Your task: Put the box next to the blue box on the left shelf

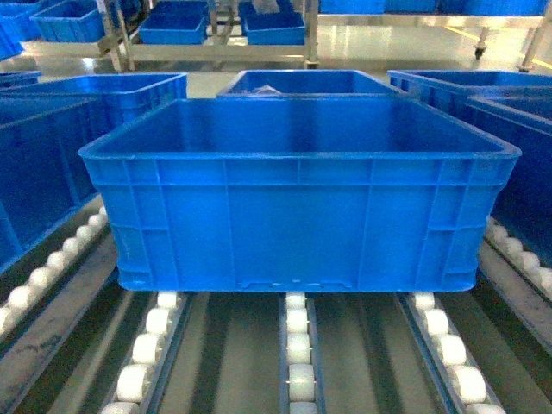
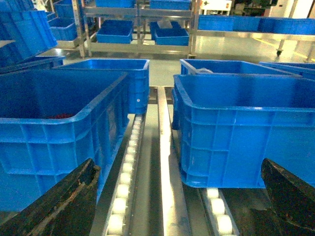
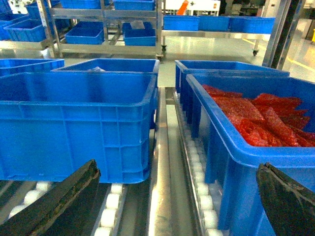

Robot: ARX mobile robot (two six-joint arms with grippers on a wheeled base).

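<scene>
The left shelf (image 1: 297, 345) fills the lower part of the head view: grey metal tracks running away from the camera, each lined with small white roller wheels (image 1: 298, 321). The box (image 1: 297, 194) sits squarely on these rollers at frame centre, its base resting across three tracks. A second blue crate (image 1: 43, 164) stands on the neighbouring lane at the left edge, and another crate (image 1: 517, 164) stands at the right edge.

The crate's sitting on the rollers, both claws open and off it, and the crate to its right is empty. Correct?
Not quite. The box is on the rollers with both claws open and clear, but the neighbouring crate to its right holds red bags, as the right wrist view shows.
</scene>
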